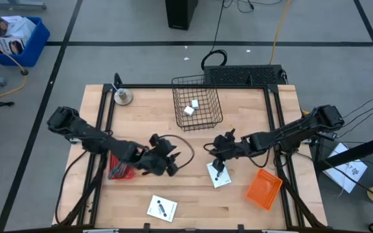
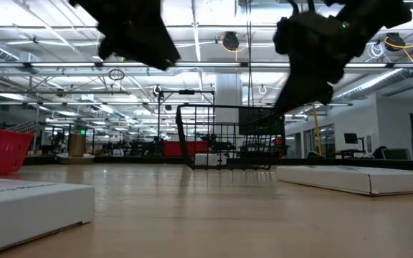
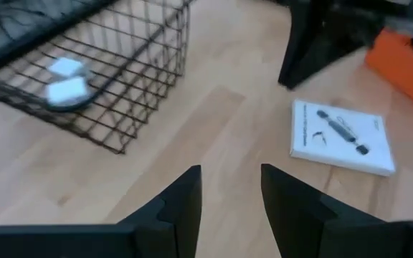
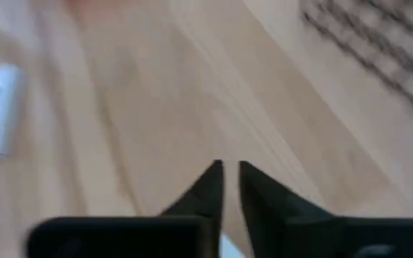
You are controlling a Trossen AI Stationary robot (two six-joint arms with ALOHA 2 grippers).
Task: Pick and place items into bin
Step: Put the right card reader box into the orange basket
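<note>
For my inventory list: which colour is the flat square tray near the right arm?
Orange: the flat square tray shows best in the high view.

The table is pale wood with a black frame, and it stands on a grey floor crossed by dark lines; a blue bin sits on the floor by the far left corner, a black box stands behind the table, and cables trail past it. Across the table the low view opens on a large hall with a white ceiling of beams and pipes, rows of strip lights, a white pillar and desks with screens at the right.
</note>
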